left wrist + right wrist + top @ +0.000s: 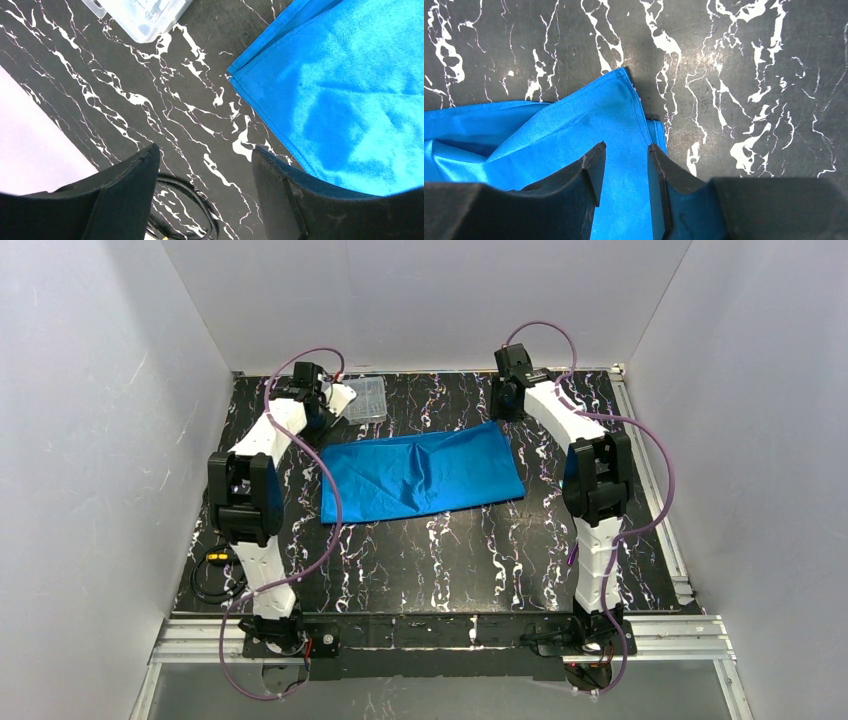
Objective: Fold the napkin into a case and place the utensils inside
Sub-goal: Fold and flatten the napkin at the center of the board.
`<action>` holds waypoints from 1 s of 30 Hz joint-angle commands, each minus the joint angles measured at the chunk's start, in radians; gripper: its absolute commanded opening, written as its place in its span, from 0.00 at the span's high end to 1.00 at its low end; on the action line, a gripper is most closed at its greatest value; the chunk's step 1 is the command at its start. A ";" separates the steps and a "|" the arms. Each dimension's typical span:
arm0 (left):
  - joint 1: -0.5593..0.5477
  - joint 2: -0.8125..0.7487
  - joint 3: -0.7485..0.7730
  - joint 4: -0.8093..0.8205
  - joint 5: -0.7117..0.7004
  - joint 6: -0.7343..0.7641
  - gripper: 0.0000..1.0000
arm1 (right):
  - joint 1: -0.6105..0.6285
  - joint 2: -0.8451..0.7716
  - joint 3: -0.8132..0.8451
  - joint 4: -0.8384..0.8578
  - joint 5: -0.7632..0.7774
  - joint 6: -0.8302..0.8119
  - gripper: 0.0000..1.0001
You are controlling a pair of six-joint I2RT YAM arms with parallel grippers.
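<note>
The bright blue napkin (420, 475) lies doubled over as a wide rectangle on the far half of the table, with a few soft creases. My left gripper (338, 400) hangs open just off its far left corner (235, 75), with only bare table and some black cable in view between the fingers (205, 150). My right gripper (507, 405) is over the napkin's far right corner (621, 75); its jaws (626, 146) stand apart, and the layered cloth lies loose beneath them. No case shape shows. The utensils are mostly hidden under my right arm.
A clear plastic compartment box (368, 400) sits at the back, beside the left gripper (140, 17). A black cable coil (210, 575) lies at the table's left edge (195, 210). White walls close in the back and both sides.
</note>
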 commanded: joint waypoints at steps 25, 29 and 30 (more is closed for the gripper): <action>-0.107 -0.180 -0.484 -0.031 0.148 0.040 0.41 | -0.036 -0.379 -0.729 0.214 -0.037 0.136 0.62; -0.106 -0.200 -0.460 -0.045 0.145 0.043 0.41 | -0.037 -0.463 -0.745 0.211 -0.030 0.135 0.57; -0.107 -0.208 -0.452 -0.052 0.146 0.042 0.41 | -0.036 -0.482 -0.734 0.199 -0.026 0.134 0.56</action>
